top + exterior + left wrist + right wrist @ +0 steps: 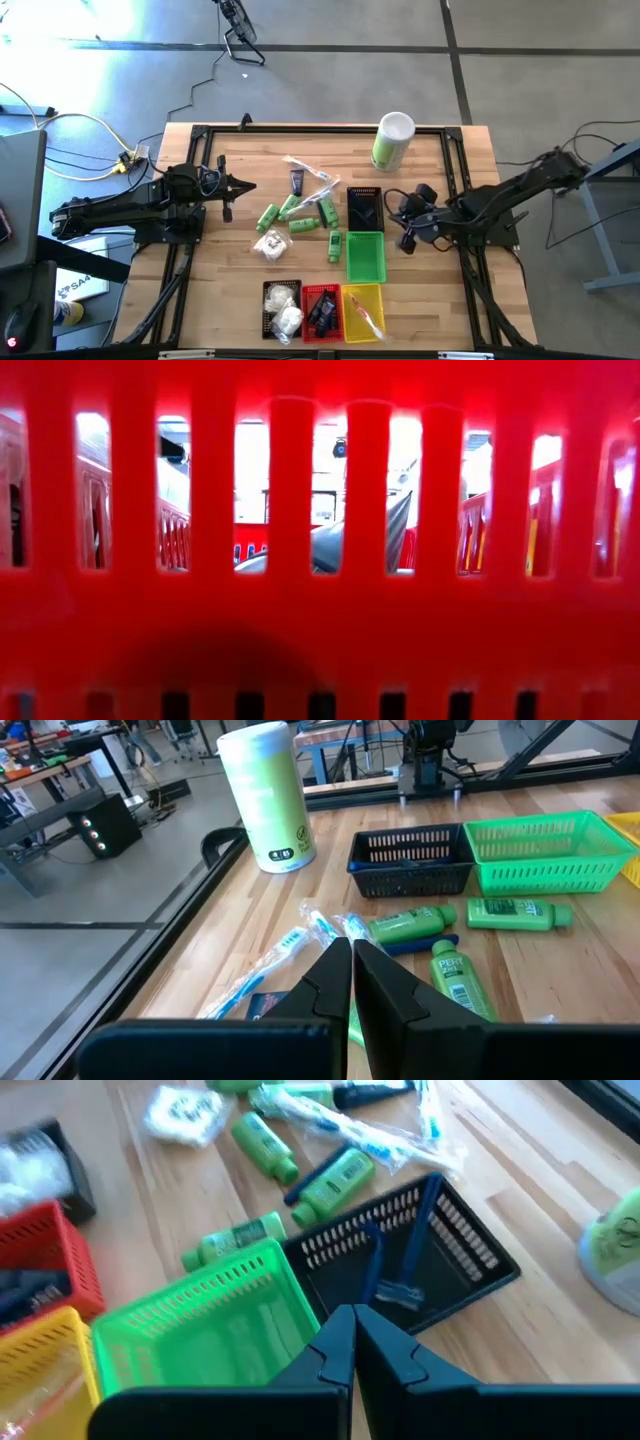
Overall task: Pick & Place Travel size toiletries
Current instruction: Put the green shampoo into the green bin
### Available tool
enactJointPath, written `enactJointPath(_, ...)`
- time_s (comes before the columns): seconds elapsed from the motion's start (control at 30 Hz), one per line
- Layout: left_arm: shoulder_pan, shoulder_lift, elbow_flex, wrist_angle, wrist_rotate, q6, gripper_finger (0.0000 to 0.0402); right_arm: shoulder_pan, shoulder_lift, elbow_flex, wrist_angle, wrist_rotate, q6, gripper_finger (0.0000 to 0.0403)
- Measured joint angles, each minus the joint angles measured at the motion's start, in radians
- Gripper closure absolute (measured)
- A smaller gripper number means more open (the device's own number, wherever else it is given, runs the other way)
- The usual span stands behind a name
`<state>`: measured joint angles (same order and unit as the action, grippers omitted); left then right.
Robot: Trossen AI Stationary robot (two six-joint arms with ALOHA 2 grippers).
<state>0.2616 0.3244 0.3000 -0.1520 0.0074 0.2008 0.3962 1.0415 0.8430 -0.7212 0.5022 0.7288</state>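
Left pincer (240,187) shut, arm extended inward; right pincer (400,222) shut, arm angled inward.

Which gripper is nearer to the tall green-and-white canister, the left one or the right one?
The right gripper is nearer: it sits just below the canister in the high view, beside the black basket. The left gripper waits farther off, across the pile of toiletries.

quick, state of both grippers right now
left gripper: closed, holding nothing.
right gripper: closed, holding nothing.
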Motion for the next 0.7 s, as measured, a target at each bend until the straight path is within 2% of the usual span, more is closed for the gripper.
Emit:
enactJointPath(0.3, 0.0, 0.0, 0.0, 0.0, -0.003, 0.0, 0.039, 0.0, -0.132, -0.173, 0.124, 0.001, 0.002, 0.0401)
enactJointPath(0.7, 0.0, 0.0, 0.0, -0.001, -0.002, 0.0, 0.039, 0.0, -0.276, -0.262, 0.134, 0.023, -0.011, 0.0401)
